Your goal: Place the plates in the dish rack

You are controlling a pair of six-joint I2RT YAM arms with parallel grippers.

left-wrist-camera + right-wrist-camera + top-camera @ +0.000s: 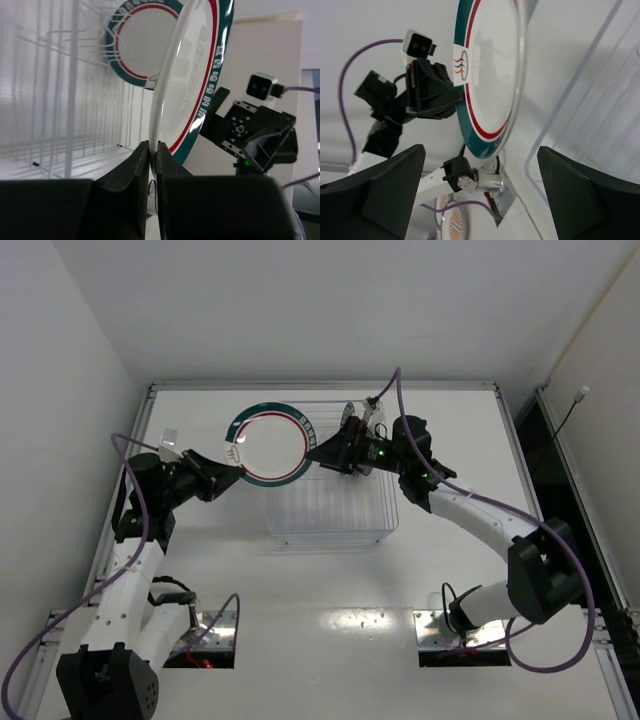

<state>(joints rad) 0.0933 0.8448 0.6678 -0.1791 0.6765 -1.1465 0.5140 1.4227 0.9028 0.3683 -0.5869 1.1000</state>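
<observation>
A large white plate (270, 445) with a dark green and red rim band is held tilted, face up, above the left end of the dish rack (330, 510). My left gripper (240, 458) is shut on the plate's left rim, and in the left wrist view both fingers (136, 165) pinch the white edge (159, 100). My right gripper (316, 454) stands open just right of the plate without touching it. In the right wrist view its wide-spread fingers (385, 190) frame the plate (490, 65) ahead. A smaller green-and-red rimmed plate (137, 45) stands upright among the tines.
The clear rack (60, 100) sits mid-table, with upright plates (356, 418) at its back right under the right arm. A round orange-patterned thing (452, 227) lies low in the right wrist view. White walls close in on the left and at the back, and a dark gap runs along the right.
</observation>
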